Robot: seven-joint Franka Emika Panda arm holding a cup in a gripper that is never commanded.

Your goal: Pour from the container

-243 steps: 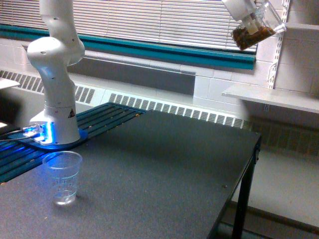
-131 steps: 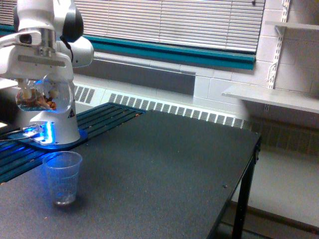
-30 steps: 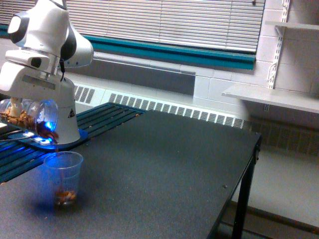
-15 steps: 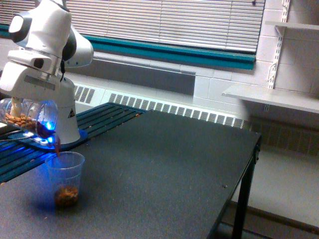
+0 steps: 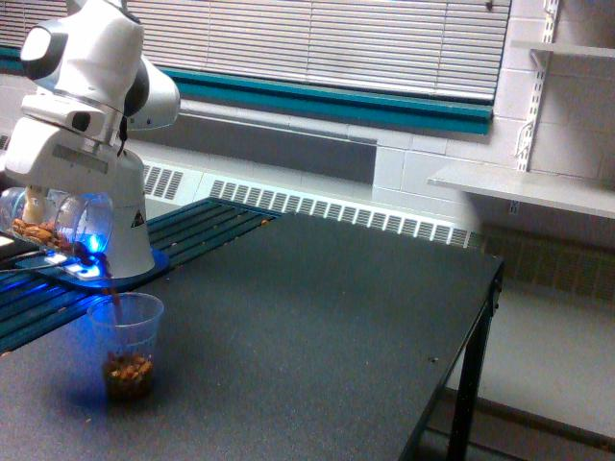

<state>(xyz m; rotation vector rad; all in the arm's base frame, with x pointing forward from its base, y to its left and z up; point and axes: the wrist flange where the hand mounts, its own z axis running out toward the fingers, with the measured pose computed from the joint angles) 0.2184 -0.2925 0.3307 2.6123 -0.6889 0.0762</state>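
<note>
The container (image 5: pixel 56 223), a clear smooth-walled vessel with brown nut-like bits inside, lies tipped on its side at the exterior view's left. Its mouth faces right and down. My gripper (image 5: pixel 36 205) is shut on the container, below the white wrist; its fingers are mostly hidden behind it. A thin stream of brown bits falls from the mouth into a ridged clear plastic cup (image 5: pixel 127 344), lit blue, that stands upright on the dark table (image 5: pixel 317 327). A brown heap fills that cup's bottom.
The arm's white base (image 5: pixel 120 235) stands just behind the cup on a blue-lit plate. Dark slatted rails (image 5: pixel 207 221) run along the table's back left. The table's right edge (image 5: pixel 480 317) drops off to the floor. A wall shelf (image 5: pixel 524 187) hangs at the right.
Since eight seconds ago the container came down from the upper right to above the cup and tipped over. Over the last second the brown heap in the cup has grown.
</note>
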